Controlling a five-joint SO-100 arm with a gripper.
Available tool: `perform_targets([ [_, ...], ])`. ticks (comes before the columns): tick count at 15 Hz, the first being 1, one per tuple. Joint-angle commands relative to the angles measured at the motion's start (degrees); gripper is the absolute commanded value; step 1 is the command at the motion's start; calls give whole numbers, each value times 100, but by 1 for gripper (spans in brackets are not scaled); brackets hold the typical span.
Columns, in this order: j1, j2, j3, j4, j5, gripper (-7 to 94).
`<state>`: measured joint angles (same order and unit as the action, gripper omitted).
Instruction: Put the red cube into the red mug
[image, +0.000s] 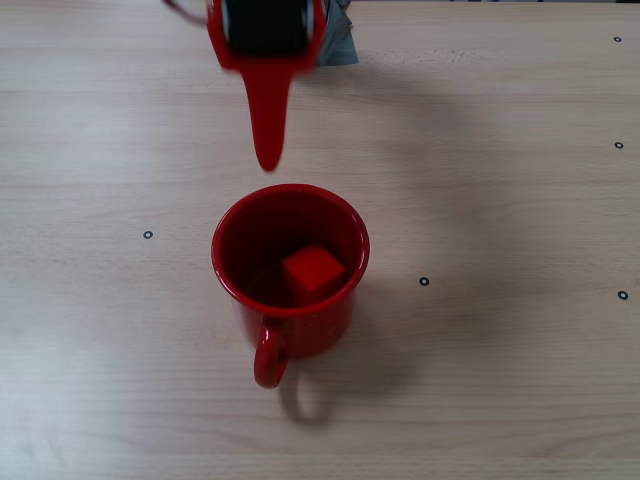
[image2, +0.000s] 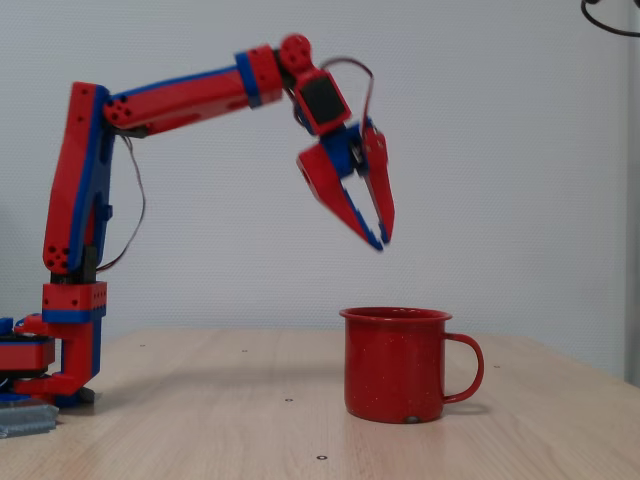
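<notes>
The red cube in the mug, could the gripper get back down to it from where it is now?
Probably yes. The red cube lies inside the red mug, whose mouth is open upward, and the gripper hangs above it with nothing between. The mug's walls may crowd the fingers.

The red mug (image2: 396, 365) stands upright on the pale wooden table (image2: 250, 420), right of the frame's centre, its loop handle pointing to the right. Its inside is hidden from this side. The red-and-blue arm (image2: 170, 100) rises from its base at the lower left, bends at the upper left and reaches across toward the middle. Its gripper (image2: 381, 236) hangs in the air above the mug, well apart from the rim, tilted down and rightward. The fingers (image2: 378, 190) meet at their tips and nothing shows between them.
</notes>
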<state>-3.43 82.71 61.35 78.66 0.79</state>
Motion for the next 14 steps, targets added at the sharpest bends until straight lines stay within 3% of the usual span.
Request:
perform_targets([
  [1,26,1178,88,158,-132,0],
  [8,79,4342,3524,-378,-501,0],
  [14,-9,6943,7497,-1960,-773,0],
])
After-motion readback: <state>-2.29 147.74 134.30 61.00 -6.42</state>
